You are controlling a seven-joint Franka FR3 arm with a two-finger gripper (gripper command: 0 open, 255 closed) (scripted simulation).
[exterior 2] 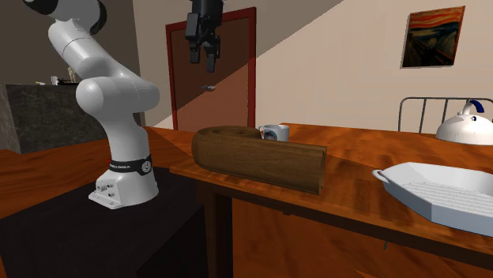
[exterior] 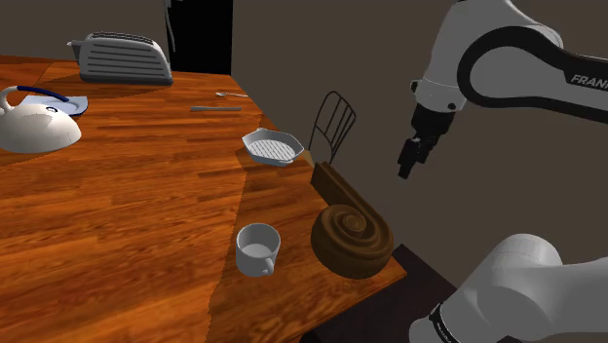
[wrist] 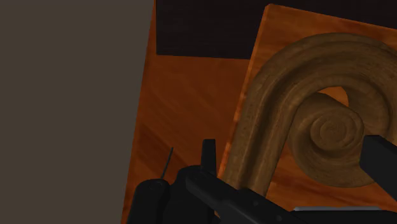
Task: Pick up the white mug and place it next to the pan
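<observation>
Pincer point(exterior: 405, 170) released, fingers apart, high beside worktop point(exterior: 146, 224) corner with wooden spiral point(exterior: 351, 234). White mug point(exterior: 258, 248) upright beside spiral, near edge; ribbed pan point(exterior: 273, 147) farther along same edge.

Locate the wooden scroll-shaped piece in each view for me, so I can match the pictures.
Shoulder view: scroll at the table corner nearest the arm, right of the mug.
Second exterior view: scroll at centre, along the table's near edge, mug behind it.
Wrist view: scroll beneath the open jaws.
Shared landmark: the table edge it lies along.
</observation>
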